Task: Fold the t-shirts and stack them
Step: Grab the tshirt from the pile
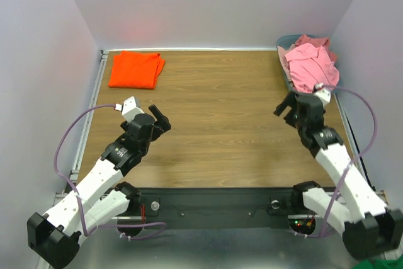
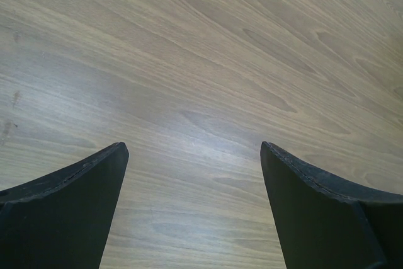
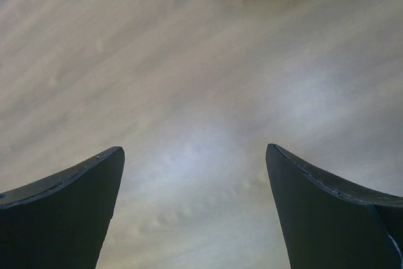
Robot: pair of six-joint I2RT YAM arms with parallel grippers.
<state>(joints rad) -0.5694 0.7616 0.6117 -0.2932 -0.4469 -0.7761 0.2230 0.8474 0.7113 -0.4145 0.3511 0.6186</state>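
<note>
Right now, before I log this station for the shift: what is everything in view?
orange-red t-shirt: one, bright orange-red, folded, far left corner of the table.
pink t-shirts: a heap, number unclear, light pink and dusty rose, piled in the tub.
tub: one, grey-blue, far right corner.
table: one, brown wood grain.
left gripper: one, black, open, over wood on the left.
right gripper: one, black, open, over wood just short of the tub.
</note>
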